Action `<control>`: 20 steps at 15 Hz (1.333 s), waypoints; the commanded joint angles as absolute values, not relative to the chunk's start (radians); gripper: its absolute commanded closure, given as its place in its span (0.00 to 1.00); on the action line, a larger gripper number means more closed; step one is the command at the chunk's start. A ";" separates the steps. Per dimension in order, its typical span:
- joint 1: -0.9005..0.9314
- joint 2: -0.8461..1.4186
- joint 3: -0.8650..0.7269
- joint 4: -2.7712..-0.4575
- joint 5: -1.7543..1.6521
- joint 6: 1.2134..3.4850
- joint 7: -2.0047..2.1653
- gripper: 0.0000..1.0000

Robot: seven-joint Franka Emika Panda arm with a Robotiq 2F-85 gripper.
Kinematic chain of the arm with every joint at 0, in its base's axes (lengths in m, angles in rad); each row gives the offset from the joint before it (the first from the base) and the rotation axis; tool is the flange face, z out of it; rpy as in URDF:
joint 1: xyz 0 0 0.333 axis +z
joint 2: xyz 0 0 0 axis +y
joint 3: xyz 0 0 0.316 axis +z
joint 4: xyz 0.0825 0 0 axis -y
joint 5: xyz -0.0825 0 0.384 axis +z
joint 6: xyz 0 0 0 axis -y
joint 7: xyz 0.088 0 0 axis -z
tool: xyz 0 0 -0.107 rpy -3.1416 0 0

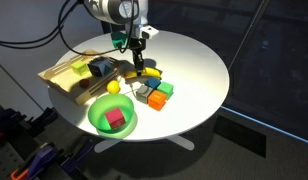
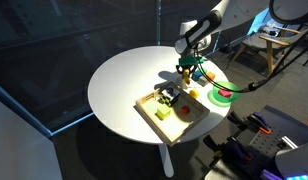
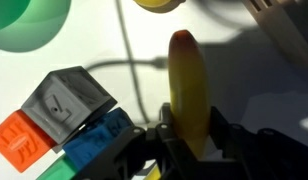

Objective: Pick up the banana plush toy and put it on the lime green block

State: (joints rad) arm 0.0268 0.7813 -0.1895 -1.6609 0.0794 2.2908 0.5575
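One claw (image 3: 186, 140): pinching banana plush toy (image 3: 189, 80), grasp step.
lime green block (image 1: 164, 89): 9 o'clock of claw, top bare.
next: lift, shift over, release centred.

In the wrist view the gripper (image 3: 191, 132) hides the lower end of the banana (image 3: 187, 80); the top edge cuts off the ball (image 3: 154, 4) and bowl (image 3: 29, 22).

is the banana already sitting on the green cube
No, the banana sits between the fingers of the gripper, off to the side of the green cube and its neighbours.
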 commanded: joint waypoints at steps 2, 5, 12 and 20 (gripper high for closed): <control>0.046 0.709 -0.201 -1.697 0.023 2.252 0.534 0.86; 0.067 0.684 -0.201 -1.707 -0.038 2.261 0.518 0.86; 0.126 0.630 -0.174 -1.742 -0.121 2.275 0.472 0.86; 0.161 0.530 -0.111 -1.865 -0.169 2.271 0.353 0.86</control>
